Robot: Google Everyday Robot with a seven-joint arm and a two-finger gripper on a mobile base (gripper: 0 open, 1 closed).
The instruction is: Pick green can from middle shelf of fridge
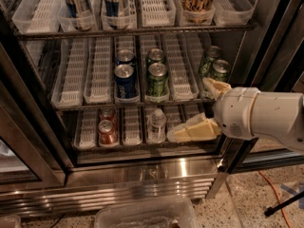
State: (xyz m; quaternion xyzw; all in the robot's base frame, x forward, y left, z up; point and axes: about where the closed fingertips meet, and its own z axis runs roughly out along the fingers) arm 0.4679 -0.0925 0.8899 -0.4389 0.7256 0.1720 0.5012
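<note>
**Item: green can**
- Location: middle shelf of the fridge, at the near end of its lane tray. A blue can stands just beside it on the left, and a second green can stands directly behind it, farther in.
- Attitude: upright, with the long axis vertical. The silver top and pull tab face up.

**Item: pincer**
- Location: right of the green can and apart from it, at the near right end of the middle shelf.
- State: released. The cream fingers are spread wide, one above the shelf edge and one below it, with nothing between them.

**Hazards (judged)**
- With the lower finger under the shelf edge, a straight move left would likely catch the wire rack.
- The right-hand green cans are closest to the upper finger, so it could bump them or close on the wrong can.
- The blue can leaves little room on that side, so a finger pushed in there could shove or tip it.
- Reaching too far in could push the front can against the one behind it.
</note>
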